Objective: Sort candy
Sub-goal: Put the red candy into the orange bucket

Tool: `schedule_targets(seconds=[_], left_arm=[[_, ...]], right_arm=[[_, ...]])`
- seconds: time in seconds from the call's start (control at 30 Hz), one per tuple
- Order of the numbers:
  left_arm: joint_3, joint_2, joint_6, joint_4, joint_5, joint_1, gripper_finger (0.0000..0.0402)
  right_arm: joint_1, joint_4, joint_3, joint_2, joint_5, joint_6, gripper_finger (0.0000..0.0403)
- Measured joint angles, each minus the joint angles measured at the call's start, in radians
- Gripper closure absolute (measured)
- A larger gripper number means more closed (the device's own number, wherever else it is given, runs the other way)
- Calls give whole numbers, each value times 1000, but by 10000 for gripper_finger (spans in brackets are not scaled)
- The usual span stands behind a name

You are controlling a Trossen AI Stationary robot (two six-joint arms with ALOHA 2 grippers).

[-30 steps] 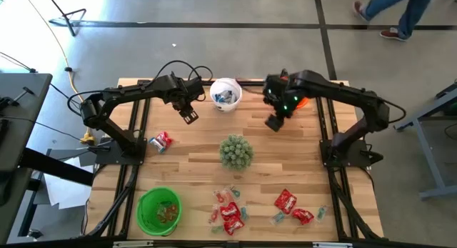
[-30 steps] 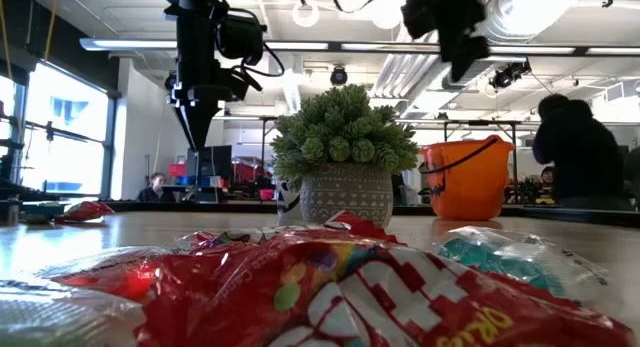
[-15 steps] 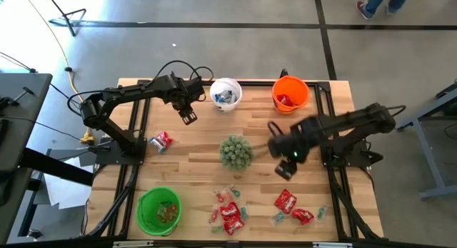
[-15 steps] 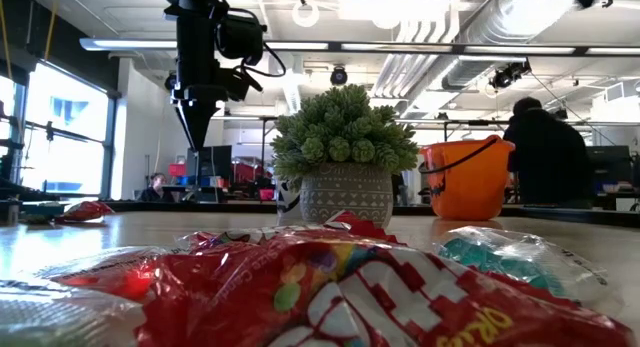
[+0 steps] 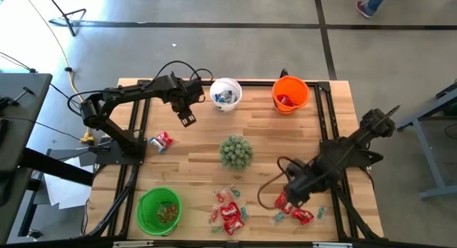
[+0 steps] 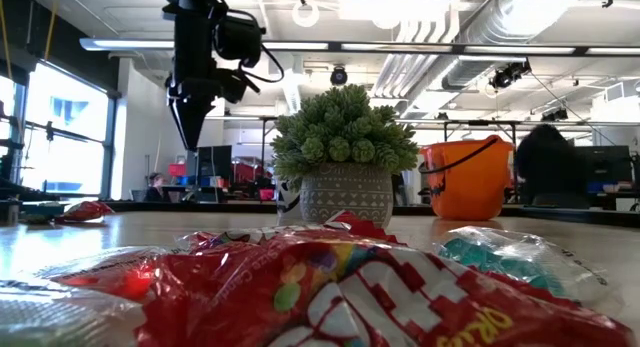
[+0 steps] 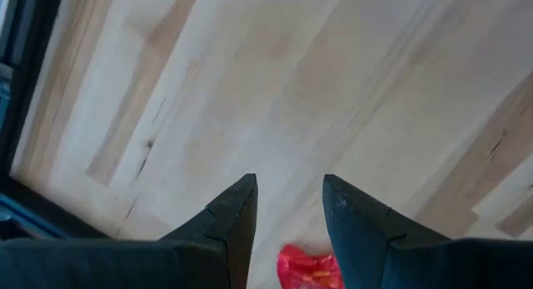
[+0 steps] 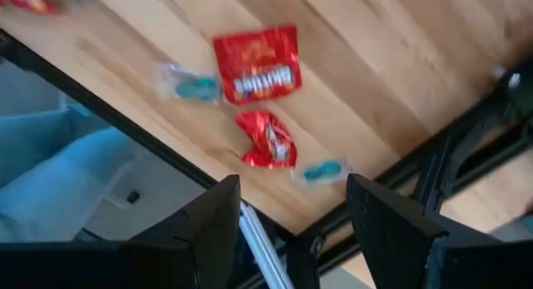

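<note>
Two arms on my screens. Right gripper [image 5: 284, 202] is well up over the near right part of the table [image 5: 271, 137], jaws apart w/ nothing between them, right above the red packets [image 5: 287, 201]. Its wrist cam shows me a big red packet [image 8: 256, 63], a smaller crumpled one [image 8: 270, 140] and two blue-and-white sweets [image 8: 190, 86] lying near the table edge. Left gripper [image 5: 187, 118] hangs in the air just beside the white bucket [image 5: 226, 94], jaws apart, empty; its cam catches a red packet [image 7: 308, 267] on the wood below. More candy [image 5: 228, 211] sits in a pile at the near middle, w/ a red and a blue-and-white one together at the left edge. Plant [image 5: 235, 151] is mid-table, orange bucket [image 5: 290, 94] far right, green bucket [image 5: 160, 210] near left.
</note>
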Motion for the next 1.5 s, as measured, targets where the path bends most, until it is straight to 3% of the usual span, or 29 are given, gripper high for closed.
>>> schedule_targets(seconds=[0.47,0.77,0.93,1.13,1.27,1.5], left_arm=[[0,0,33,-33,0,1,277],[0,-42,33,-373,59,-54,277],[0,-153,-2,-428,69,-148,277],[0,-254,-178,-380,71,-207,277],[0,-275,-265,-372,74,-242,277],[0,-272,-283,-351,74,-285,277]], right_arm=[[101,115,0,200,-140,-96,187],[103,120,-7,254,-145,-184,187],[109,233,-134,250,-194,-189,187],[110,314,-259,245,-243,-251,197],[110,444,-329,230,-247,-252,207],[110,616,-439,185,-270,-182,220]])
